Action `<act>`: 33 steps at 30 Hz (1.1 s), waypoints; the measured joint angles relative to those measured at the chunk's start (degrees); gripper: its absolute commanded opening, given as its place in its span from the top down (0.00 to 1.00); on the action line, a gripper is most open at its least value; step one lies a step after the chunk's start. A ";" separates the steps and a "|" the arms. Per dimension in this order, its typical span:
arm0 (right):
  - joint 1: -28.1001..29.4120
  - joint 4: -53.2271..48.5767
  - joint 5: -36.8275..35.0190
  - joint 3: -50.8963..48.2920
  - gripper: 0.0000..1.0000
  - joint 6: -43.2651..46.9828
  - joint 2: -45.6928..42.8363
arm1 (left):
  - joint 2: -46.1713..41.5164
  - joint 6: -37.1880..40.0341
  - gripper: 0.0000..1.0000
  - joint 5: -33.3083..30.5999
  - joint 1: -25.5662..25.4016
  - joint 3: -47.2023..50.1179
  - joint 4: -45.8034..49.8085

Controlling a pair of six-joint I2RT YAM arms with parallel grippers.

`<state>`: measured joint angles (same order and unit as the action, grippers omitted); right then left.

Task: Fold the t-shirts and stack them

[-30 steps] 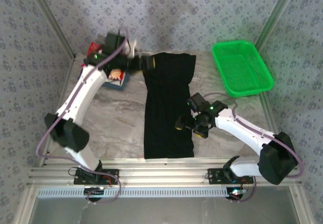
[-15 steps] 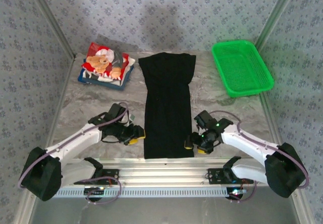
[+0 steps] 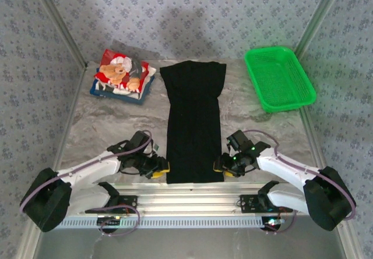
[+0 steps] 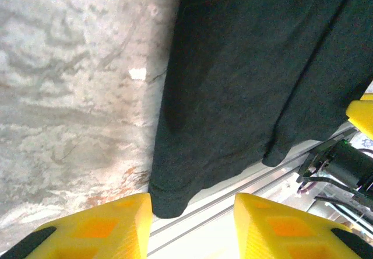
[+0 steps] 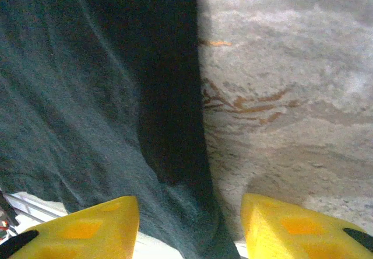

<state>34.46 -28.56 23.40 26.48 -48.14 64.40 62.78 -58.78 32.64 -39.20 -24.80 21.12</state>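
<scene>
The black t-shirt (image 3: 193, 122) lies as a long narrow strip down the middle of the table, its hem at the near edge. My left gripper (image 3: 159, 166) stands open at the shirt's near left corner (image 4: 169, 203), the cloth between the yellow fingers (image 4: 99, 230). My right gripper (image 3: 222, 167) is open at the near right corner (image 5: 198, 212), straddling the shirt's edge. The red-and-white teddy-bear shirt (image 3: 120, 73) lies folded at the far left on top of a dark blue one (image 3: 140, 97).
A green mesh basket (image 3: 278, 78) sits at the far right. The table's metal front rail (image 4: 233, 206) runs just beyond the shirt's hem. Bare marble lies on both sides of the black strip.
My left arm swung from the far-left stack down to the shirt's near left corner. My right gripper moved nearer, to the near right corner. The left one then crept closer to the hem.
</scene>
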 measured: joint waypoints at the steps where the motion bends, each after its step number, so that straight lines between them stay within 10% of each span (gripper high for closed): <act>1: 0.00 0.26 0.20 -0.02 0.51 0.17 0.04 | -0.66 -0.59 0.59 0.07 -0.55 0.42 -0.04; 22: 1.29 0.81 2.38 -0.96 0.53 1.51 0.04 | 1.16 -6.25 0.63 0.50 -4.76 4.50 -7.56; 33: 2.40 2.40 1.75 -0.04 0.78 0.48 4.72 | 7.45 -7.26 0.80 0.85 -6.19 4.42 -12.46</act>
<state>36.86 -26.15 25.15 26.44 -47.66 69.12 70.24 -66.04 33.50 -45.39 -20.38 8.67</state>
